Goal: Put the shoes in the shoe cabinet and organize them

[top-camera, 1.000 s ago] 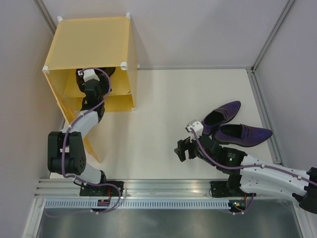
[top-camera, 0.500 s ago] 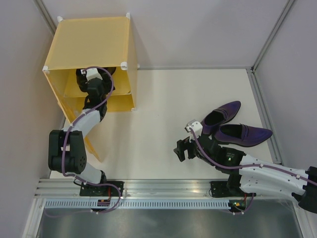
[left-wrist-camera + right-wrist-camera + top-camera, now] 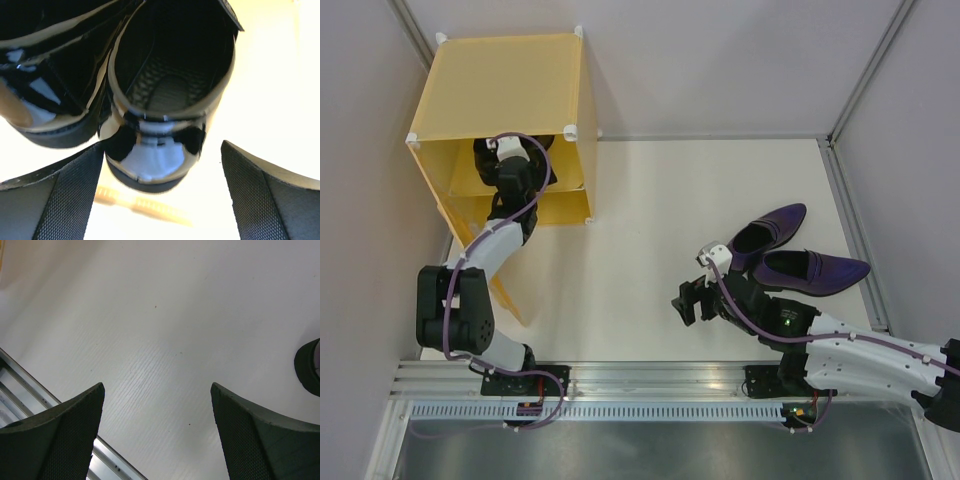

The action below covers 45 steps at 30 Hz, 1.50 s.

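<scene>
- Inside the shoe cabinet (image 3: 510, 80), the left gripper (image 3: 162, 150) gapes wide, empty, behind the black loafers (image 3: 170, 75).
- Empty too, the right gripper (image 3: 157, 385), fingers spread; the purple loafers (image 3: 810, 270) sit on the table (image 3: 650, 200) nearby.
- Glossy, probably slick: pinch the stiff heel rim.

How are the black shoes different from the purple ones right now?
The black shoes sit inside the yellow cabinet; the purple shoes lie out on the white table. The black shoes stand close side by side; the purple shoes splay apart at the toes. Both pairs have dark insides.
</scene>
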Available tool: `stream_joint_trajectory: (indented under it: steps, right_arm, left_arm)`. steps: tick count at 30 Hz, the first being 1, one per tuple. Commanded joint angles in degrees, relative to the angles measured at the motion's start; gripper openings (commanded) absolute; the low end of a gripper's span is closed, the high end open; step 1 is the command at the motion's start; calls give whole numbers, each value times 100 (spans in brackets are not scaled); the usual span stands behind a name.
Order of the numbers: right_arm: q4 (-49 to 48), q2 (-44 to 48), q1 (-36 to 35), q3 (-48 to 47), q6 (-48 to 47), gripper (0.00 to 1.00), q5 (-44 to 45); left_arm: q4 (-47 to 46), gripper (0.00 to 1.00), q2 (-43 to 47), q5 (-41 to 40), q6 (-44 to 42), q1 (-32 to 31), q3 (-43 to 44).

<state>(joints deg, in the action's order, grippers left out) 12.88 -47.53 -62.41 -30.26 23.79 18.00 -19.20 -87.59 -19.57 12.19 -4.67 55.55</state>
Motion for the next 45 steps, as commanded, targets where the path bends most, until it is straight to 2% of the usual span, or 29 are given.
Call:
stream_joint_trajectory:
  steps: [1,5,12,18,20,26,29,31,33,37,39,43,45]
  right_arm:
    - [-102,182,-8,-24,47,90,46]
    - [47,261,-8,-94,12,90,98]
    - [390,498,-8,-252,29,91,142]
    - [680,911,-8,-331,82,91,265]
    - [820,965,-17,-375,117,91,309]
    - [1576,1035,-17,-717,607,91,1178]
    - [2024,860,-8,-981,959,95,1741]
    - [2331,632,-8,-1183,1092,96,2048]
    - [2525,421,36,-1332,1259,97,2374]
    - [2579,-54,631,-1588,1181,97,2112]
    - [2526,-283,1001,-1614,1058,97,1761]
    - [2263,-634,2326,-1772,619,92,1242]
    - [2201,-932,2671,-1869,557,90,970]
  left_arm:
    - [197,100,523,-64,302,-78,70]
    - [346,100,927,-248,661,-78,-228]
    - [1269,100,1613,-345,1180,-78,-378]
    - [2384,100,2421,-556,1506,-78,-387]
    - [3023,100,2667,-714,1637,-69,-274]
    - [4553,100,3300,-916,1629,27,-88]
    - [5283,100,3661,-1109,1664,194,-27]
    - [5567,100,3907,-1189,1673,448,-61]
    - [5812,100,4143,-1111,1638,1000,-140]
    - [5954,100,4408,-680,1375,1679,-474]
    - [5989,100,4470,-705,1348,1758,-588]
    - [5937,100,4610,-645,1366,1776,-835]
    - [5893,100,4646,-592,1348,1776,-905]
